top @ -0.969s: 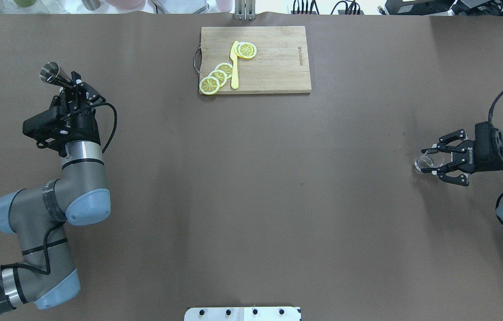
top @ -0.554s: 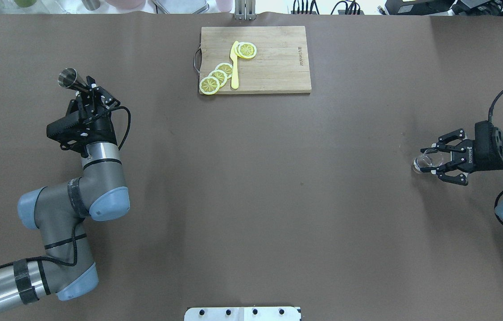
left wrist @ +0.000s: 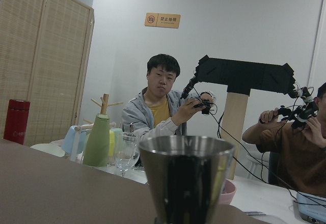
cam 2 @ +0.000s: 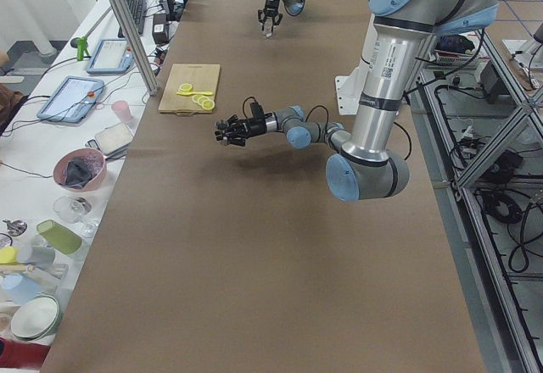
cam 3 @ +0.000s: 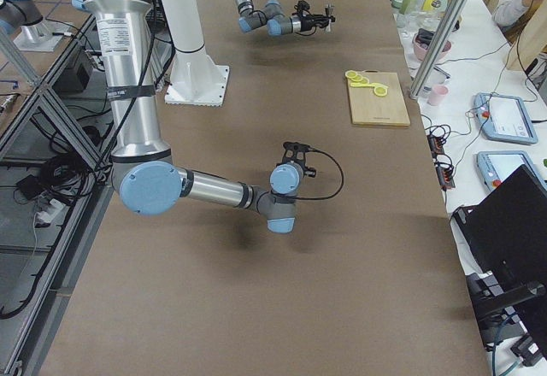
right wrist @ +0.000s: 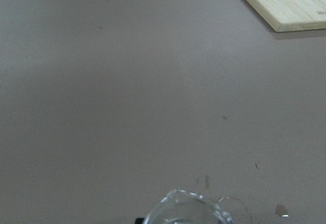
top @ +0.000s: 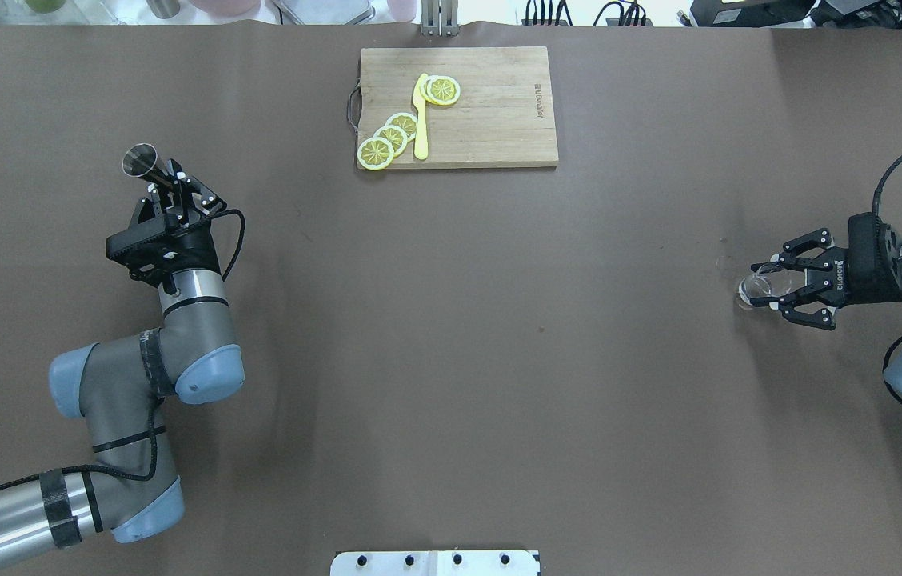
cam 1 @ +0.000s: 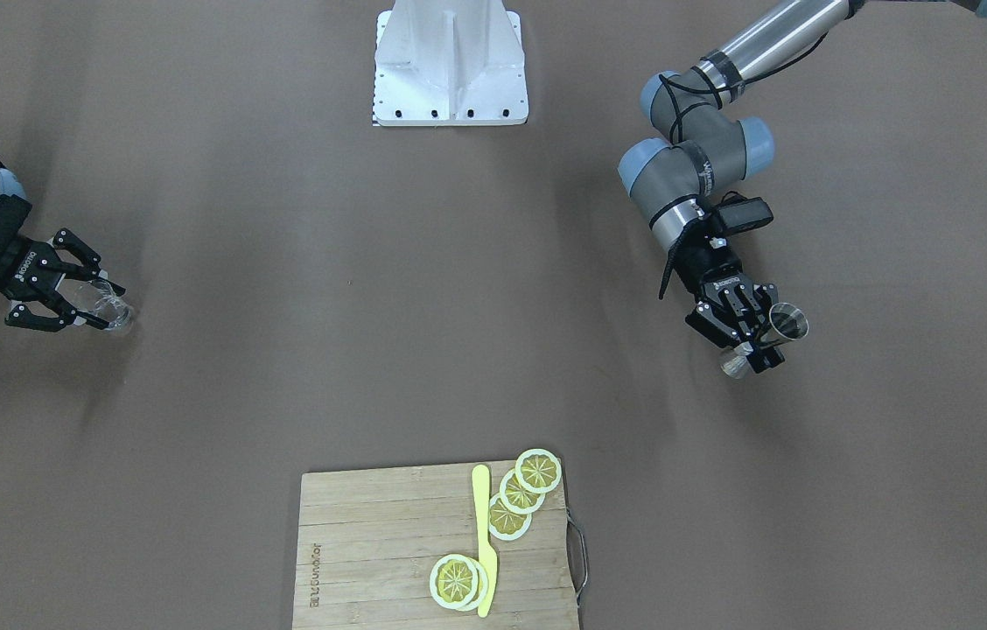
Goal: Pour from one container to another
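A steel jigger point(top: 141, 160) is held above the table's left side, its mouth tilted away from the robot, and my left gripper point(top: 168, 182) is shut on its narrow waist. The front-facing view shows the same jigger point(cam 1: 787, 322) and left gripper point(cam 1: 759, 343). The jigger's rim point(left wrist: 186, 175) shows at the bottom middle of the left wrist view. At the far right, a small clear glass cup point(top: 748, 290) sits low over the table with my right gripper point(top: 758, 286) shut around it. The cup's rim point(right wrist: 187, 210) shows at the bottom of the right wrist view.
A wooden cutting board point(top: 499, 112) lies at the far middle with lemon slices point(top: 391, 136) and a yellow knife point(top: 420, 116) on it. The robot's white base plate point(top: 435, 562) sits at the near edge. Cups and bowls crowd a side bench point(cam 2: 76, 169) beyond the far edge.
My left arm has lowered the jigger toward the table. The right gripper with the glass cup has stayed in place.
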Available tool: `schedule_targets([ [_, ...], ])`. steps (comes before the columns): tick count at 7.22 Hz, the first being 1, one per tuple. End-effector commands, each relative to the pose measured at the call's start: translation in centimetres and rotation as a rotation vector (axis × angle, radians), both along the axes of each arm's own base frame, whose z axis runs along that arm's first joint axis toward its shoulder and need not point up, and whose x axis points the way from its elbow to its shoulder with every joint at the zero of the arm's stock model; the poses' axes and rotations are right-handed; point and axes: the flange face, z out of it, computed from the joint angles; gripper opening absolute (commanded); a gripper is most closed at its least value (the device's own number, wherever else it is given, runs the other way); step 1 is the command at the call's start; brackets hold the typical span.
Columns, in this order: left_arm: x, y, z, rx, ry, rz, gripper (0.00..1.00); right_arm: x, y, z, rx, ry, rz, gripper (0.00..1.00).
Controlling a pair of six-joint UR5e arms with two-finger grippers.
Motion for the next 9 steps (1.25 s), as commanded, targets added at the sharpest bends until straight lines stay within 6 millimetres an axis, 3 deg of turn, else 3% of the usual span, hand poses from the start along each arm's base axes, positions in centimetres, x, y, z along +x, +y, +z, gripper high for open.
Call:
schedule_targets([
  [1, 1.3, 0.9, 0.6, -0.026, -0.004, 0.033, 0.0, 0.0, 0.0, 0.0, -0.007, -0.001, 0.001, 0.0],
  [5, 2.3, 1.6, 1.1, -0.06, -0.015, 0.071, 0.0, 0.0, -0.1, 0.0, -0.007, -0.001, 0.01, 0.29],
  [7, 2.5, 1.7, 1.4, -0.072, -0.058, 0.082, 0.0, 0.0, -0.2, -0.2, -0.001, -0.006, 0.015, 0.31],
  [9, 3.6, 3.0, 1.2, -0.063, -0.062, 0.104, 0.0, 0.0, -0.3, -0.2, -0.002, -0.006, 0.02, 0.32],
])
